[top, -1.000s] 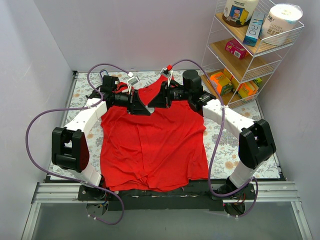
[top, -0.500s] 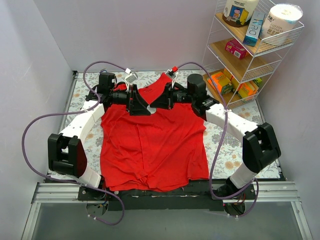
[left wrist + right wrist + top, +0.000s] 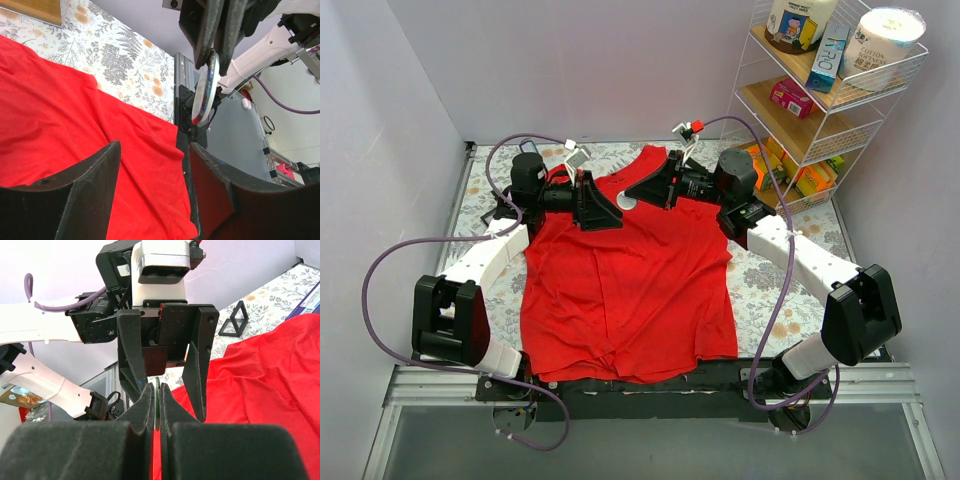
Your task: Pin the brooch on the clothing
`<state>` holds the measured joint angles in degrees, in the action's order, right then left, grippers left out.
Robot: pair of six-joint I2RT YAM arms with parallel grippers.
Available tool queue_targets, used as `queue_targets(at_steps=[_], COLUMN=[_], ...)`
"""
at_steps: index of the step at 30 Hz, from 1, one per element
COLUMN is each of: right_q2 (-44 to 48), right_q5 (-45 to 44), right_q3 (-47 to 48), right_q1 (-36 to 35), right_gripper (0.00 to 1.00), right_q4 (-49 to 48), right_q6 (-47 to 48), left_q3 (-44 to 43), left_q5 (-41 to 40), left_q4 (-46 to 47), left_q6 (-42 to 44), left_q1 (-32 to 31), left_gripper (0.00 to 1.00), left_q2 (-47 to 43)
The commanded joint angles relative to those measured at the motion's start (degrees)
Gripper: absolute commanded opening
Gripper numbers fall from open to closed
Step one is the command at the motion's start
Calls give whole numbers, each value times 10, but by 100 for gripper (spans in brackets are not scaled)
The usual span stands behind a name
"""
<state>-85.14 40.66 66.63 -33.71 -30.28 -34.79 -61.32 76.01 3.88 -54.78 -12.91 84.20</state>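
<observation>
The clothing, a bright red tank top, lies spread on the floral mat, neck towards the far side. Above its neckline the two grippers face each other. My right gripper is shut on the brooch, a small round grey metallic disc. The left wrist view shows the brooch hanging edge-down from the right fingers. It shows edge-on as the brooch between my right gripper pads. My left gripper stands open a little to the left, nothing between its fingers, red clothing beneath.
A white wire shelf with boxes and bottles stands at the back right. The floral mat shows around the garment. Purple cables loop off both arms. A small black stand sits on the mat beyond the clothing.
My left gripper has opened. The right gripper, still shut on the brooch, has moved right and slightly further back.
</observation>
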Motion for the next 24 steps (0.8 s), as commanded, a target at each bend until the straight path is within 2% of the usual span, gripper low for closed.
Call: queue_targets(at_steps=[1,10,14,24], right_q2=[10,5,2,-1], right_q5=[-2,3,7,11], right_q3=[-4,-11,-15,-25], right_q1=[2,2,2,1], right_gripper=[1,1,1,1], right_q4=[-33,-29,-29,-38], right_q6=[-11,-11,-12,-18], left_q3=[29,70,75,77], left_q5=[-1,11,2,-7], left_q4=[191,358,369,374], left_q6=[-134,-254,-262,-267], left_q1=[-5,-5,-5,-5], left_gripper=[54,49,48,35], left_q2=[-39,-40,-43,-40])
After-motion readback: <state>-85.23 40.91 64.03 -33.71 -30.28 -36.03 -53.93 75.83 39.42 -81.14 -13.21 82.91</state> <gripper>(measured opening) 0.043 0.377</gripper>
